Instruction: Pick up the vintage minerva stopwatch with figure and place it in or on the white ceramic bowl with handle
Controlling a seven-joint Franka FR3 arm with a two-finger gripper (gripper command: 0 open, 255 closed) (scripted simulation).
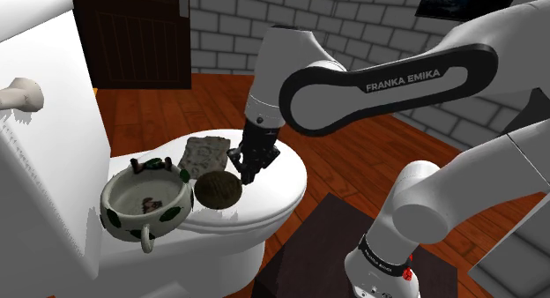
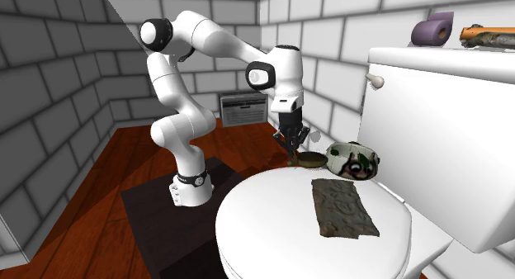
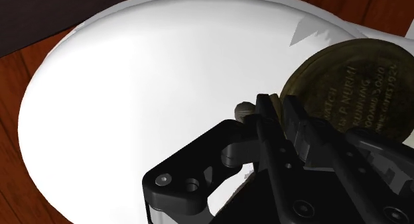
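The stopwatch [image 1: 219, 188] is a dark brownish round disc with raised lettering, on the white toilet lid [image 1: 282, 177] just beside the bowl. My black gripper [image 1: 248, 170] comes down on its side nearest the arm, fingers shut on the stopwatch's rim next to its small knob [image 3: 245, 111]. In the wrist view the stopwatch [image 3: 351, 77] stands just beyond the gripper [image 3: 282, 109]. The bowl [image 1: 145, 204] is white with dark green spots and a handle, at the lid's end nearest the tank. From the second exterior view the gripper [image 2: 295, 150] meets the stopwatch [image 2: 311, 160] to the left of the bowl [image 2: 353, 161].
A grey carved slab [image 1: 204, 154] lies on the lid behind the stopwatch, seen also as the slab [image 2: 342, 207]. The white tank [image 2: 437, 129] rises behind the bowl, with a purple roll [image 2: 434, 30] on top. Wooden floor and brick walls surround the toilet.
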